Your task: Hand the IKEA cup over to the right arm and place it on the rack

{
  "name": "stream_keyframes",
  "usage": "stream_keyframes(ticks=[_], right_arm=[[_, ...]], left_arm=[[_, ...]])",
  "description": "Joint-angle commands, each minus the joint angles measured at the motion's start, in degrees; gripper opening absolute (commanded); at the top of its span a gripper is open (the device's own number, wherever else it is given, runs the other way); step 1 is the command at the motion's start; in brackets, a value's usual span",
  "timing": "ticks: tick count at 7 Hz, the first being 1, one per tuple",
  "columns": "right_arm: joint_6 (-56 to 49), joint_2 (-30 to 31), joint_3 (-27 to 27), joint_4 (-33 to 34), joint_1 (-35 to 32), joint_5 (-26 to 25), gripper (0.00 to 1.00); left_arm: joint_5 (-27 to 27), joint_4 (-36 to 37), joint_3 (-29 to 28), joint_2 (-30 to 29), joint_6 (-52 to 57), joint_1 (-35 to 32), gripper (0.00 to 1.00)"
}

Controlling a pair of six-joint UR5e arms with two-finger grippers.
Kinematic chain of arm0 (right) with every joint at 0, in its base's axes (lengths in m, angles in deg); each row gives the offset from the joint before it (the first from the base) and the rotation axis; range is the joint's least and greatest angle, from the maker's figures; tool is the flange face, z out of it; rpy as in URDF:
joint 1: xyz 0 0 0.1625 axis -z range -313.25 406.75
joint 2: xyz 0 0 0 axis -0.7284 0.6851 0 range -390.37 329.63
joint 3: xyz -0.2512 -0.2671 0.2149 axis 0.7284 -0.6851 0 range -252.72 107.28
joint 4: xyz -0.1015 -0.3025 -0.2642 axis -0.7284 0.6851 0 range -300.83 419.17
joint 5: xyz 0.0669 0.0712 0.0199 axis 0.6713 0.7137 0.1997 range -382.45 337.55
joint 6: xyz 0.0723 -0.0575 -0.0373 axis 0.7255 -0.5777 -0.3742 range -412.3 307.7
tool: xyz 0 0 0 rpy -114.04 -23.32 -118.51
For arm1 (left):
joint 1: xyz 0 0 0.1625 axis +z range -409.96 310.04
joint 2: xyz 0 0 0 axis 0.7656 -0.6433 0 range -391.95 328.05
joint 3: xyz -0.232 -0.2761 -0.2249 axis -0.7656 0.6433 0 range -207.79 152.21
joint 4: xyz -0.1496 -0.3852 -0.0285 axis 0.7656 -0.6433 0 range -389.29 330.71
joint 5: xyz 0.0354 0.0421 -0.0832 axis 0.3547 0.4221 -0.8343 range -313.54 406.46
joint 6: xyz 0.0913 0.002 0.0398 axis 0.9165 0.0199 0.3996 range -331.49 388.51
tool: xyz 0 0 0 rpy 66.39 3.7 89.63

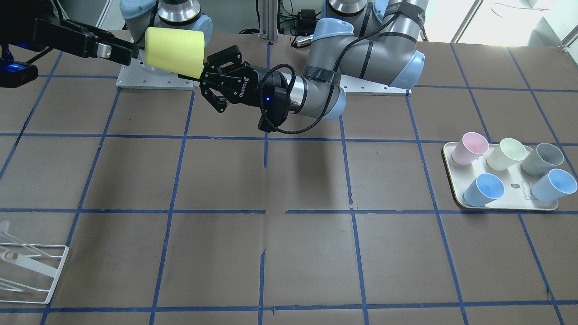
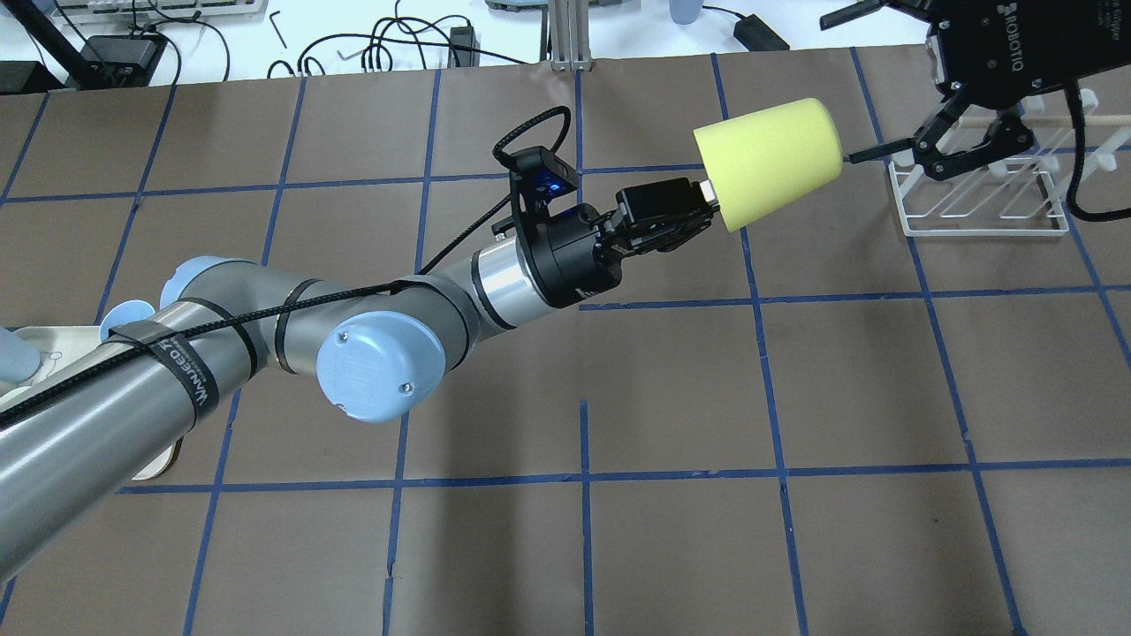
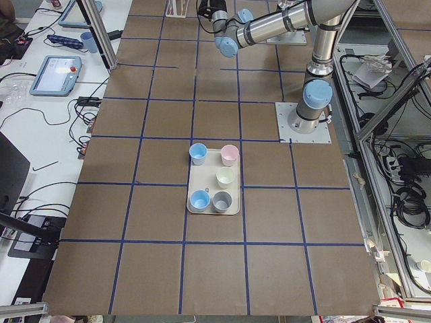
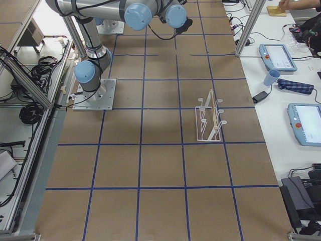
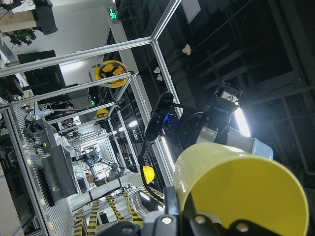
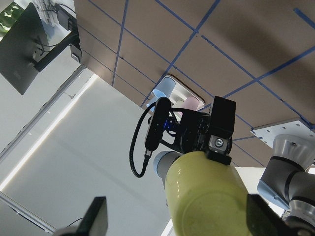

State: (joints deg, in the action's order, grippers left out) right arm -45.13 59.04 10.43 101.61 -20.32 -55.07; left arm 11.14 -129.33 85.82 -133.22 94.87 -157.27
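The bright yellow IKEA cup (image 1: 174,50) hangs sideways in the air above the table, also seen in the overhead view (image 2: 769,159). My left gripper (image 1: 204,77), on the arm with the looped black cable, is shut on the cup's rim (image 2: 707,208). My right gripper (image 2: 838,88) is open, its two fingers spread wide just short of the cup's base end. In the right wrist view the cup (image 6: 206,196) shows between the spread fingers (image 6: 96,219). The white wire rack (image 2: 981,199) stands on the table on the right arm's side.
A cream tray (image 1: 454,180) on the left arm's side holds a pink cup (image 1: 470,148), a pale cream cup (image 1: 506,154), a grey cup (image 1: 542,159) and two blue cups (image 1: 483,189). The rack also shows in the front view (image 1: 31,266).
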Motion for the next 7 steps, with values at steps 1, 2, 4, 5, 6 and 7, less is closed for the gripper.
stream_keyframes(ticks=[1, 2, 4, 5, 6, 7], right_arm=[[3.8, -0.1, 0.3, -0.5, -0.1, -1.2, 1.00], [3.9, 0.1, 0.3, -0.6, -0.1, -2.6, 1.00], [4.0, 0.3, 0.3, -1.1, -0.2, -5.6, 1.00], [4.0, 0.4, 0.2, -1.3, -0.3, -6.1, 1.00], [3.6, 0.4, 0.3, -2.7, -0.5, -6.5, 1.00], [3.8, 0.5, 0.1, -2.9, -0.6, -6.5, 1.00]], left_arm=[[-0.3, 0.0, 0.0, 0.3, 0.0, -0.4, 0.00], [-0.3, 0.0, -0.1, 0.3, 0.0, -0.4, 0.00], [-0.3, 0.0, 0.0, 0.1, 0.1, -0.5, 0.00], [-0.3, 0.0, -0.1, 0.1, 0.0, -0.6, 0.00], [-0.3, 0.0, -0.1, 0.1, 0.0, -0.6, 0.00], [-0.3, 0.0, -0.1, 0.2, 0.0, -0.7, 0.00]])
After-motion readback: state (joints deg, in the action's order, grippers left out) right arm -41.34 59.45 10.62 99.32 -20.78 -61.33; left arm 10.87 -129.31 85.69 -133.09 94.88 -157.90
